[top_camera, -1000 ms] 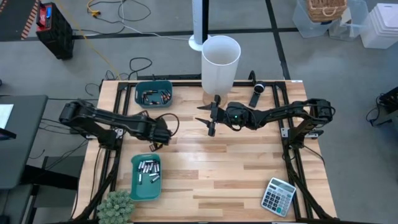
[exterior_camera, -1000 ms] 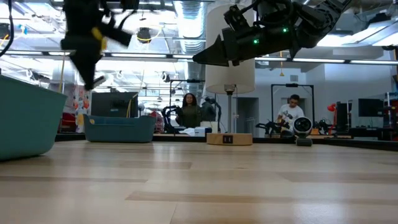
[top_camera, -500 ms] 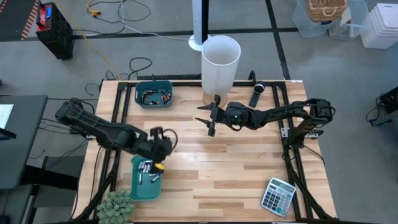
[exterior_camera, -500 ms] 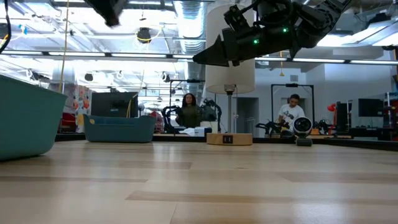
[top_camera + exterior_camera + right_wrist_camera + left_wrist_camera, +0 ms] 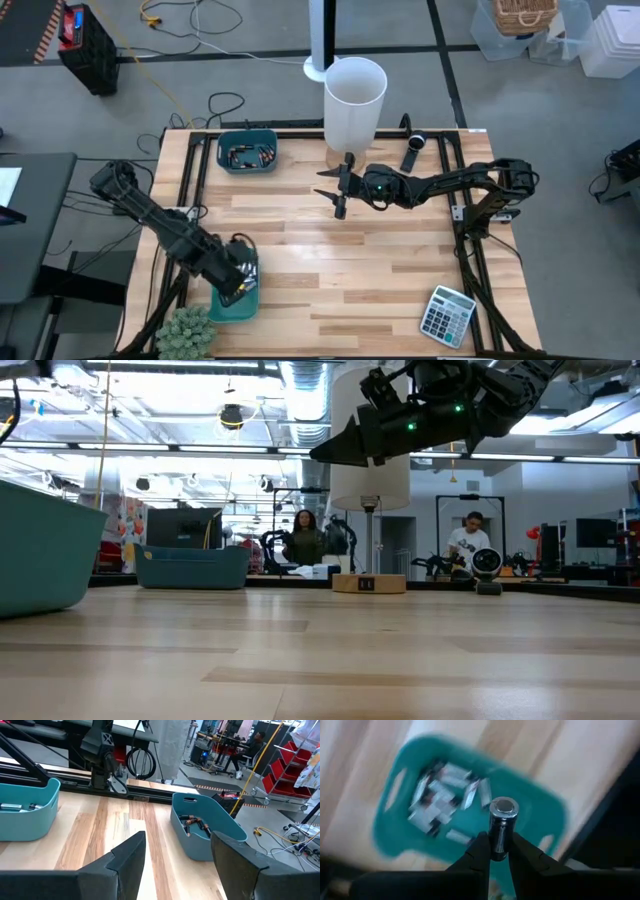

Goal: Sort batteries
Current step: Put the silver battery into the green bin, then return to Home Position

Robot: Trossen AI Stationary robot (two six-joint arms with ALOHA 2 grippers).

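- Left gripper point(image 5: 495, 856) hangs directly above the near teal bin point(image 5: 540, 810), its two dark fingers point(image 5: 476, 852) pinched on a single silvery battery point(image 5: 501, 826) that stands out between them with its metal cap facing up toward the wrist.
- From overhead, that left gripper point(image 5: 230, 278) sits over the near teal bin point(image 5: 236, 312) at the table's front-left corner, the arm reaching in from the left edge.
- Loose batteries point(image 5: 442, 795) lie in a heap on the floor of the bin below the held cell (blurred, so I cannot count them); a few show past the arm from above too point(image 5: 249, 279).
- Right gripper point(image 5: 338, 190) hovers above the wooden table point(image 5: 380, 270) near its middle, just in front of the tall white cylinder point(image 5: 354, 100), with its fingers spread wide and nothing between them.
- Looking out along the right arm, those fingers point(image 5: 127, 857) frame bare planks, with the far teal bin point(image 5: 207, 832) ahead holding dark and copper-toned batteries point(image 5: 194, 824).
- That far teal bin point(image 5: 247, 151) stands at the table's back-left, well apart from the near one.
- A potted green plant point(image 5: 186, 334) sits just beside the near bin at the front corner, and a calculator point(image 5: 446, 315) lies at the front-right.
- At table height, the right gripper point(image 5: 345, 448) shows up high and a person point(image 5: 303, 538) is visible in the room beyond.
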